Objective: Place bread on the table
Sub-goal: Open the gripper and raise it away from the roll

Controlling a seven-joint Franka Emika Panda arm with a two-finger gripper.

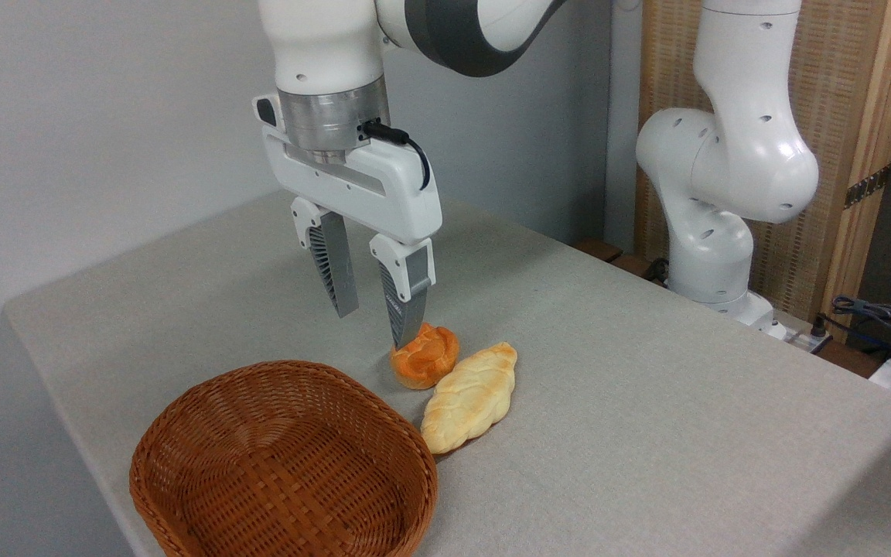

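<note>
The hand (374, 317) hangs with fingers parted, holding nothing, above the desk (646, 371). The bread (470, 397) lies on the desk, touching an orange bun (425, 356) at its 11 o'clock, with a wicker basket (283, 464) at its 8 o'clock.

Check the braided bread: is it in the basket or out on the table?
Out. The bread lies on the table beside the empty basket.
</note>
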